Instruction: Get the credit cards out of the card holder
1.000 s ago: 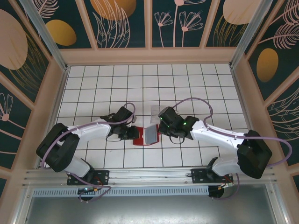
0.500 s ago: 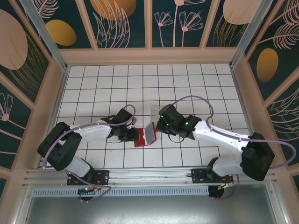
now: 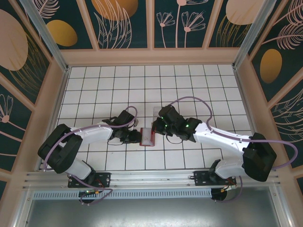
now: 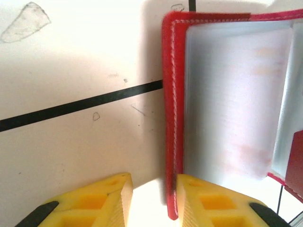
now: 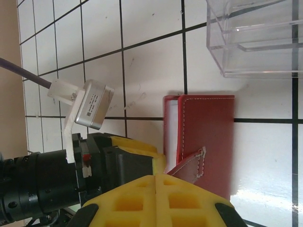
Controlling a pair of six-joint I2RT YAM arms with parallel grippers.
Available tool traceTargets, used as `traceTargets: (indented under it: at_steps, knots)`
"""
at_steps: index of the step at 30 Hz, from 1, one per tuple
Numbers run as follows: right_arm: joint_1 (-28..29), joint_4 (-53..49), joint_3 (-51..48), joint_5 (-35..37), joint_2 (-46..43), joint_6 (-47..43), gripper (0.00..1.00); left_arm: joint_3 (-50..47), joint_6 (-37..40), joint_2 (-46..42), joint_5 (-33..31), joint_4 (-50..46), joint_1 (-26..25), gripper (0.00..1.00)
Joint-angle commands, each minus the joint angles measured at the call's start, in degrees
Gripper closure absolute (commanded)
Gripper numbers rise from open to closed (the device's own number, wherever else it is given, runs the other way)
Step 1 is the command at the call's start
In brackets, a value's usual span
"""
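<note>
Since a second ago: the card holder (image 3: 147,137) has gone from lying open, grey inside up, to folded over onto its red half. The right gripper (image 3: 156,128) has swung left with that flap. The left gripper (image 3: 137,136) has stayed put.

Room: teal wall panels (image 3: 123,23) with orange and pink plant prints, a pale wood frame (image 3: 151,56) on three sides, and a metal rail (image 3: 151,177) along the near edge.

Table (image 3: 94,85): white tiles with black grid lines. You can see a few scuffs in the left wrist view.

Arms: the left arm (image 3: 90,135) and right arm (image 3: 222,139) both reach in to mid-table and meet at the holder, with a purple cable (image 3: 194,100) looping over each.

Clear tray (image 5: 255,38): on the tiles just beyond the holder, near it but not touching.

Holder: on the tiles mid-table, between the two grippers. The right wrist view shows its red outside up. The left wrist view looks in at the grey-blue lining (image 4: 227,94). Pocket contents: can't tell.

Left gripper: fingers apart. The holder's red edge lies against the inner face of one finger (image 4: 208,201), and the rest of the gap shows bare tile.

Right gripper: yellow pads (image 5: 128,198) pressed together, with the holder's red tab (image 5: 191,165) running in at their tips. It reads as pinched on the tab.
</note>
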Motion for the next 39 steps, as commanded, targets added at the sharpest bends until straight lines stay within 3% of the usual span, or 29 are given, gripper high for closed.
traceTargets:
  at_steps: [1, 10, 19, 25, 39]
  knots:
    - [0.39, 1.87, 0.93, 0.04, 0.04, -1.18, 1.00, 1.20, 1.43, -1.42, -4.18, -6.82, -0.18, 0.67]
    - [0.35, -0.29, 0.73, 1.34, -0.19, -1.33, 1.00, 3.93, 2.01, -4.71, -8.23, -12.26, -0.16, 0.66]
    - [-0.26, -18.59, 4.75, 12.22, 2.54, -3.51, 1.00, 7.45, 1.36, -6.48, -1.16, -8.92, -0.19, 0.71]
    - [-0.62, -22.44, 2.70, 14.30, 5.55, -3.52, 1.00, 8.33, -1.15, -4.90, 3.76, -4.06, -0.64, 0.74]
    - [-0.62, -27.50, 1.43, 18.74, 8.52, -1.38, 0.93, 8.89, -1.86, -1.86, 3.37, -1.67, -0.80, 0.75]
